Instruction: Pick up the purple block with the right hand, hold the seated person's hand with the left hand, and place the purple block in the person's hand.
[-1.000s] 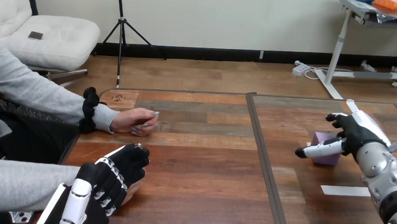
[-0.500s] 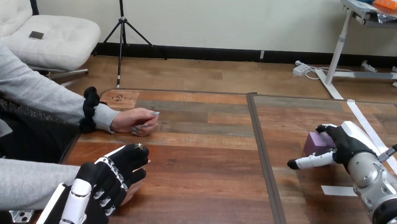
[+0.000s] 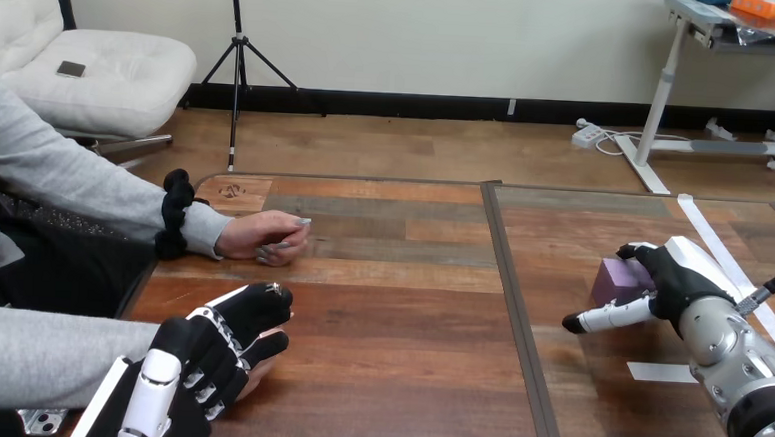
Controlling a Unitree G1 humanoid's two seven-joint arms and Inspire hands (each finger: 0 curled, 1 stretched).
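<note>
Right hand (image 3: 676, 279) rests with fingers and thumb spread at the small purple block (image 3: 612, 281) (left hand (image 3: 218, 355) covers the person's nearer hand (image 3: 253, 376), grip unclear).

I can read no text, number, label or sign anywhere on my feed. The white tape strip (image 3: 661, 372) just below my right hand (image 3: 676, 279) is plain white.
</note>
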